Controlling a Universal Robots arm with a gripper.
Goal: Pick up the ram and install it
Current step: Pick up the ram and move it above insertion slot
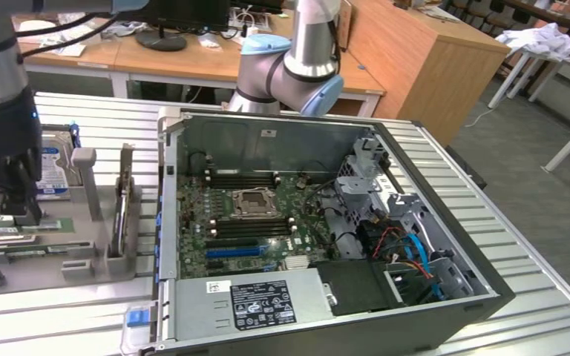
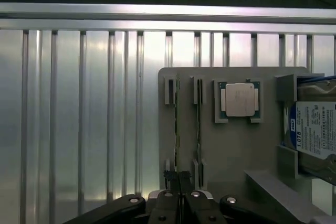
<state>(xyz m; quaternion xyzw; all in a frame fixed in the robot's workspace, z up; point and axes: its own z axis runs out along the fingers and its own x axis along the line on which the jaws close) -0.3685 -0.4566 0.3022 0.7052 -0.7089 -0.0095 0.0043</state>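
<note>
— Over the grey tray [image 2: 236,145], where's the ram [image 2: 177,124]?
— Held on edge above its slot, long axis running straight away from the gripper [image 2: 179,179], whose jaws are closed on its near end.

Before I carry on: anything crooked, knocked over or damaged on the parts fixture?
Nothing stands out. The second stick stands straight on edge in its slot, the processor sits square in its pocket, the hard drive is in its bracket. The shut gripper holds the ram.
</note>
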